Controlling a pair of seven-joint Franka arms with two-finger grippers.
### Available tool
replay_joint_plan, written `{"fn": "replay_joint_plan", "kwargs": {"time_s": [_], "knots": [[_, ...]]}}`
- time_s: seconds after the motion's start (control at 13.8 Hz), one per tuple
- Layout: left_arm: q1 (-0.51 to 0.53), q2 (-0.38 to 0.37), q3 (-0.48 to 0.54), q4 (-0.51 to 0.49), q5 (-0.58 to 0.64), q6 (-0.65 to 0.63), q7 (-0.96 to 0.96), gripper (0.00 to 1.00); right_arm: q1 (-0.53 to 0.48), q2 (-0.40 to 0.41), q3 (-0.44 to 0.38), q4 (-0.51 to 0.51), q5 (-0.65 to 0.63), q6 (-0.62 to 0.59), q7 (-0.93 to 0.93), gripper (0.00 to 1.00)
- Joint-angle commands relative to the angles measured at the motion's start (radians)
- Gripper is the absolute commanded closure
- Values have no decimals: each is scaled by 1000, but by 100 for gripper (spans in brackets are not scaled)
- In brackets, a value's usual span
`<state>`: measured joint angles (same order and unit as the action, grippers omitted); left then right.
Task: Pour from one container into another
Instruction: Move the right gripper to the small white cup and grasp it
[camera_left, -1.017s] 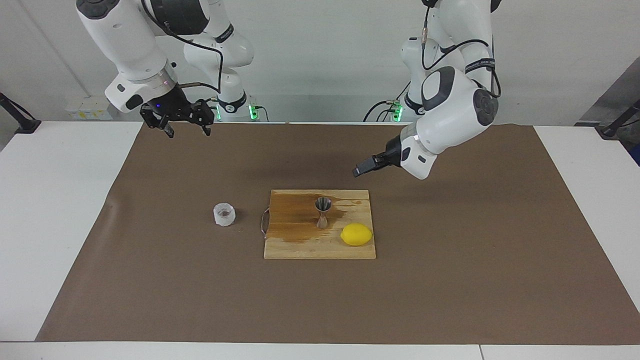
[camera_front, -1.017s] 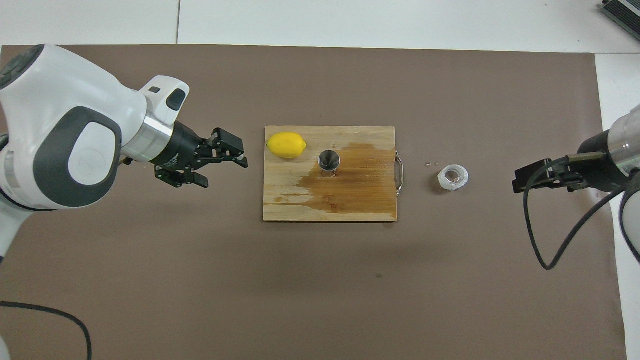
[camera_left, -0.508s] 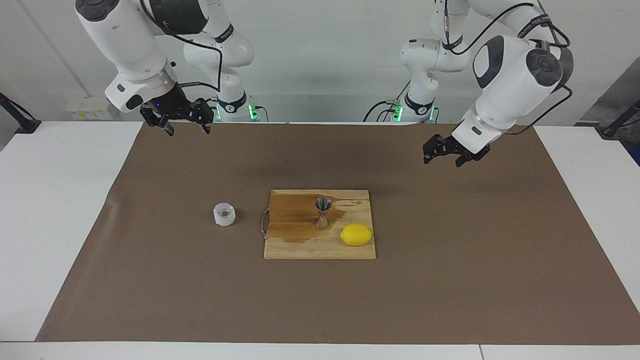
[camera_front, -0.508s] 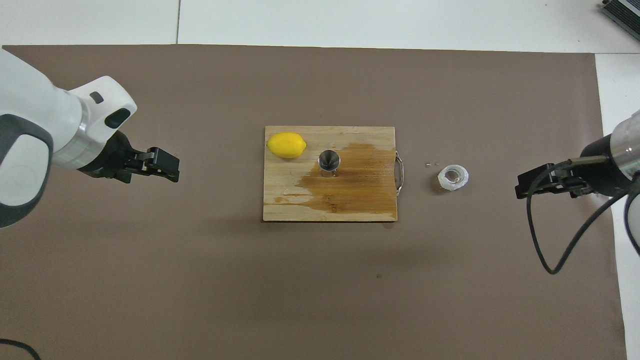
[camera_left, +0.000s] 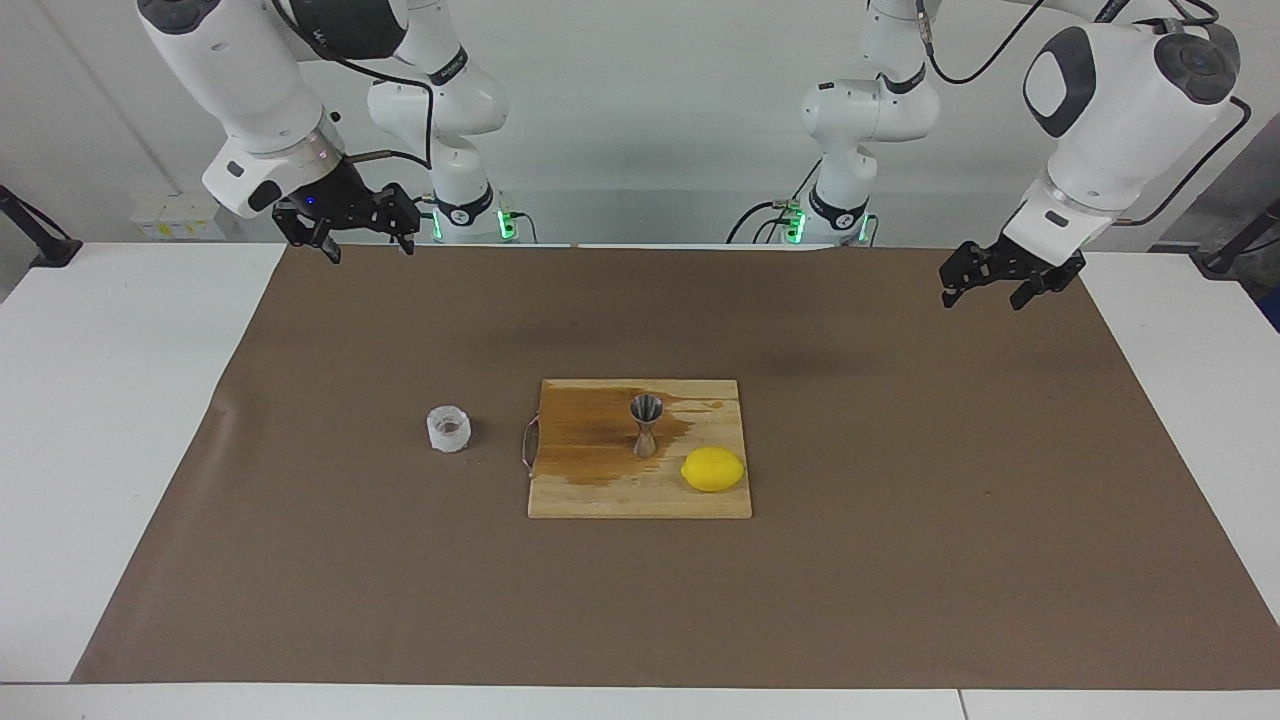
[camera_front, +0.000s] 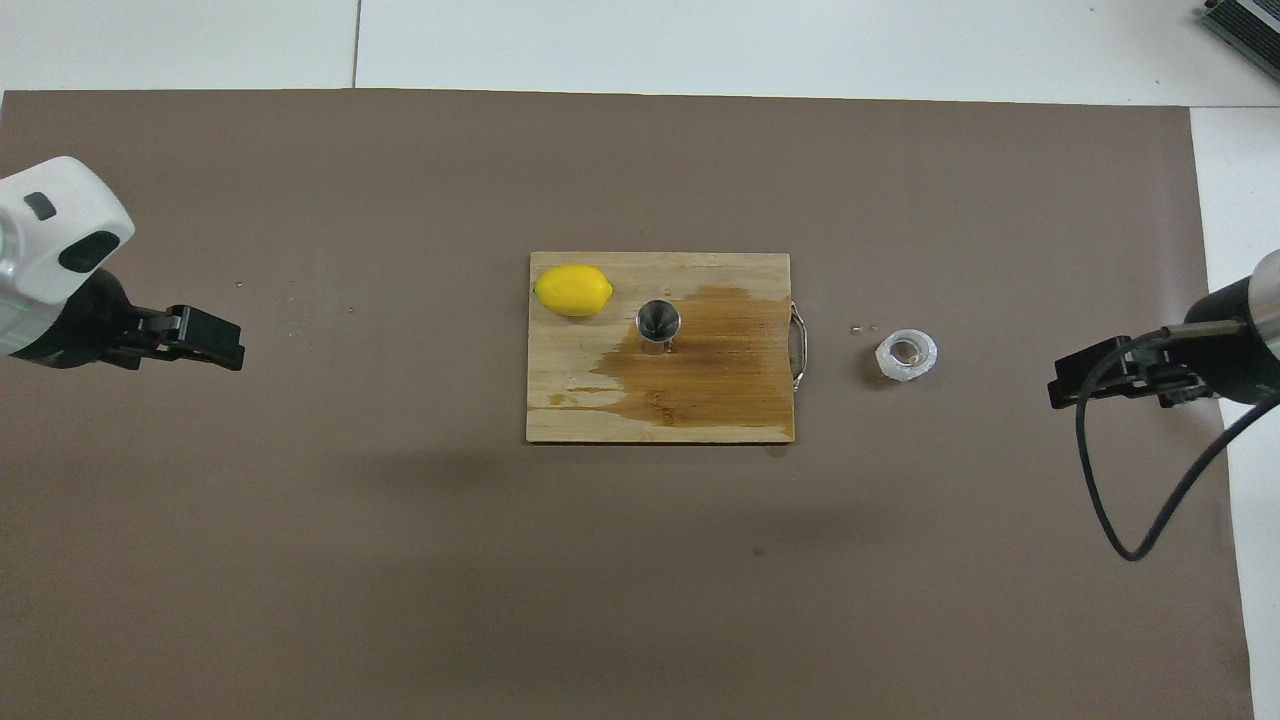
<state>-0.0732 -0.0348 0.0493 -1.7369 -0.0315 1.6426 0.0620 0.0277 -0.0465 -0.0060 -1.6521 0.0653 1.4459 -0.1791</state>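
The small ridged whitish plastic cup (camera_left: 448, 428) stands upright on the brown mat beside the board's handle, toward the right arm's end; it also shows in the overhead view (camera_front: 906, 355). The silver hourglass jigger (camera_left: 645, 425) stands upright on the wooden board (camera_left: 600, 495), seen from above (camera_front: 657, 324) at the edge of a wet brown stain. My right gripper (camera_left: 372, 252) is open and empty, raised over the mat's edge at the robots' end; it also shows in the overhead view (camera_front: 1062, 380). My left gripper (camera_left: 982, 298) is open and empty, raised over the mat toward the left arm's end; it also shows in the overhead view (camera_front: 215, 345).
A yellow lemon (camera_left: 712, 469) lies on the board beside the jigger, toward the left arm's end. The board (camera_front: 580, 425) has a metal handle (camera_front: 799, 345) facing the cup. The right arm's black cable (camera_front: 1120, 500) hangs below its wrist.
My left gripper has swung away from beside the board out toward the left arm's end of the table. My right gripper has drawn back slightly. Cup, jigger and lemon have not moved.
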Motion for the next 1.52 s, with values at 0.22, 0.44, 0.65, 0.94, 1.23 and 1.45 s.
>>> {"fn": "replay_joint_plan", "kwargs": {"time_s": [0.22, 0.44, 0.65, 0.94, 1.23, 1.45], "knots": [[99, -27, -6, 91, 19, 3, 108, 0, -127, -52, 6, -162, 16, 184, -718, 0], [102, 4, -6, 176, 30, -79, 105, 0, -215, 11, 6, -250, 120, 266, -1114, 0], [98, 26, -9, 224, 22, -135, 105, 0, -256, 156, 6, -253, 287, 333, -1432, 0], [90, 13, -11, 204, 16, -127, 108, 0, -253, 275, 8, -270, 511, 419, -1701, 0], [81, 1, -12, 174, 16, -127, 96, 0, -272, 439, 8, -278, 770, 433, -1949, 0], [82, 1, -11, 174, 16, -127, 96, 0, -259, 451, 8, -282, 810, 436, -1979, 0]]}}
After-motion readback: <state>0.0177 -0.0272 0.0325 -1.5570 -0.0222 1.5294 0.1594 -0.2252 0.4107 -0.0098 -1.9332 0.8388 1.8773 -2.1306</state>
